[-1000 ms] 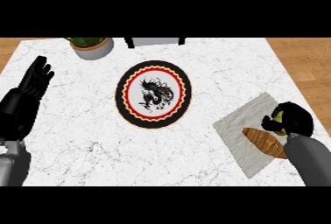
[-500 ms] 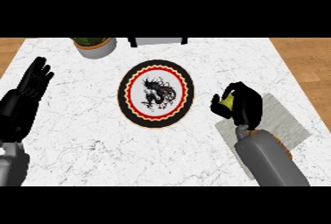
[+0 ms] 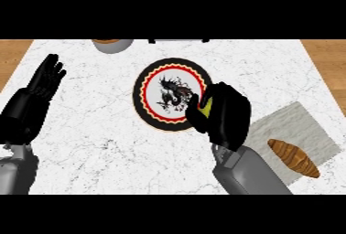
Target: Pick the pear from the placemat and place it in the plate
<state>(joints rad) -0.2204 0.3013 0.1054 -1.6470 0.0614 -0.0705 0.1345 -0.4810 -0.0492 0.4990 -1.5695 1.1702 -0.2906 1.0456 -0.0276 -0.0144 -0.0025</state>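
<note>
A round plate with a black rim, red zigzag ring and dark drawing in its white middle lies at the counter's centre. My right hand hangs over the plate's right rim, fingers curled round the yellow-green pear, of which only a sliver shows. The grey placemat lies to the right of that hand. My left hand rests open at the left edge, fingers up.
A brown croissant lies on the placemat's near part. A pot stands at the counter's far edge, left of a dark object. Wooden floor shows beyond both side edges of the white marble counter.
My right hand has carried the pear leftward from the placemat to the plate's right rim. The croissant is uncovered again. My left hand has stayed still.
</note>
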